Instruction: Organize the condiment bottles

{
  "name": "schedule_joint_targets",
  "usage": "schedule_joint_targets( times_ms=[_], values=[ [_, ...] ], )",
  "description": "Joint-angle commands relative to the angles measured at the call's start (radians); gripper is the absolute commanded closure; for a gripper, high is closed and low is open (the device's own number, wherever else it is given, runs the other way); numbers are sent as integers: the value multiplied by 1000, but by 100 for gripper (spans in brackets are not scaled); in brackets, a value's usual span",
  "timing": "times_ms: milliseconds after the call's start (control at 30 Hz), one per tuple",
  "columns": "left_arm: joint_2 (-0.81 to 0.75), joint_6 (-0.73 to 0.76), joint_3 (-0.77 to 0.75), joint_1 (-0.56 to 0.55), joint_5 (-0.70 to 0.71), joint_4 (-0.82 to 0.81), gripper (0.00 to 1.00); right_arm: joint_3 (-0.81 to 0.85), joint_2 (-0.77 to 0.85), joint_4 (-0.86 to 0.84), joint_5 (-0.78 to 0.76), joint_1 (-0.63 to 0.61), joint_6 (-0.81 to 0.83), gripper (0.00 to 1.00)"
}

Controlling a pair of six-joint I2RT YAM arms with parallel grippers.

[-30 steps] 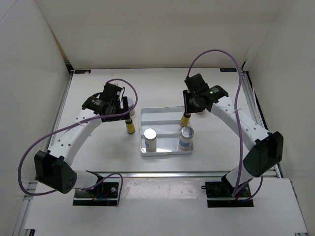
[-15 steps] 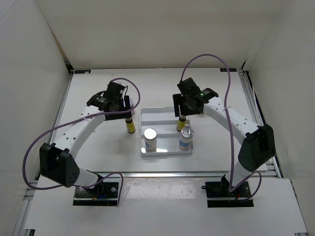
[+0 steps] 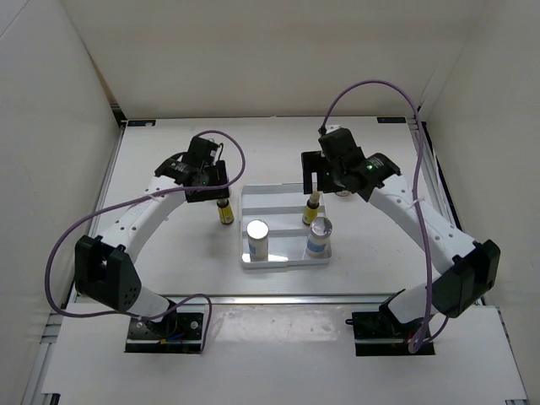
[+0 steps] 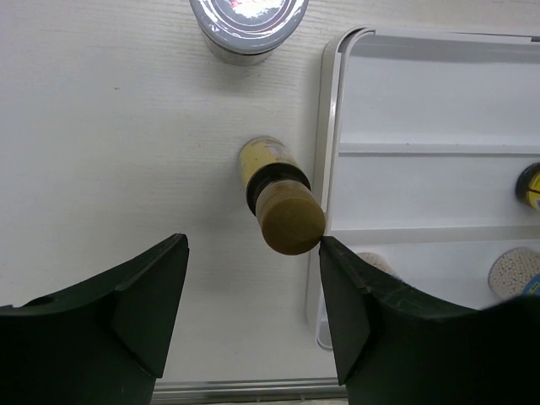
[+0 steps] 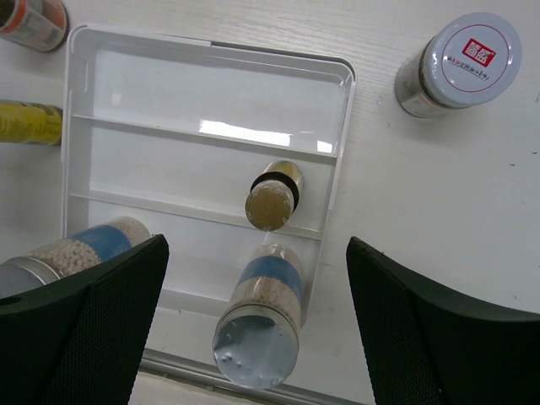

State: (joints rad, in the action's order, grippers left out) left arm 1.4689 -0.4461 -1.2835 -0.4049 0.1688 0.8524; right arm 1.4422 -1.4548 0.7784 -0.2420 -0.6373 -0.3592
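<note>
Yellow bottle (image 4: 283, 202) upright on tabletop (image 4: 110, 126), centre frame, directly below left tool (image 4: 253, 245), between its parted jaws, ungripped; left arm nearer. Right tool (image 5: 255, 243) wide, empty.

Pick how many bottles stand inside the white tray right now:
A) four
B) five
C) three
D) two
C: one shaker, a second shaker and one yellow bottle stand inside the tray.
</note>
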Motion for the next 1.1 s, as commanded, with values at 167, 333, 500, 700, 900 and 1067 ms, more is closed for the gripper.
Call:
schedule_joint_targets(
  times_ms=[167, 333, 500, 700, 900, 1067],
  values=[
    [57, -9, -66, 5, -25, -3, 25, -5, 83, 15, -37, -5, -1, 11],
    [117, -9, -89, -5, -25, -12, 25, -26, 102, 24, -48, -5, 8, 11],
    [137, -9, -99, -14, -25, -21, 44, -37, 113, 24, -48, -5, 8, 11],
    [128, 0, -126, -23, -15, -21, 65, -66, 131, 24, -57, -5, 8, 11],
    [68, 20, -201, -55, -25, -3, 85, -75, 142, 33, -66, -5, 8, 11],
    [77, 20, -310, -98, -49, 49, 89, -94, 151, 33, -66, -5, 8, 11]
  ],
)
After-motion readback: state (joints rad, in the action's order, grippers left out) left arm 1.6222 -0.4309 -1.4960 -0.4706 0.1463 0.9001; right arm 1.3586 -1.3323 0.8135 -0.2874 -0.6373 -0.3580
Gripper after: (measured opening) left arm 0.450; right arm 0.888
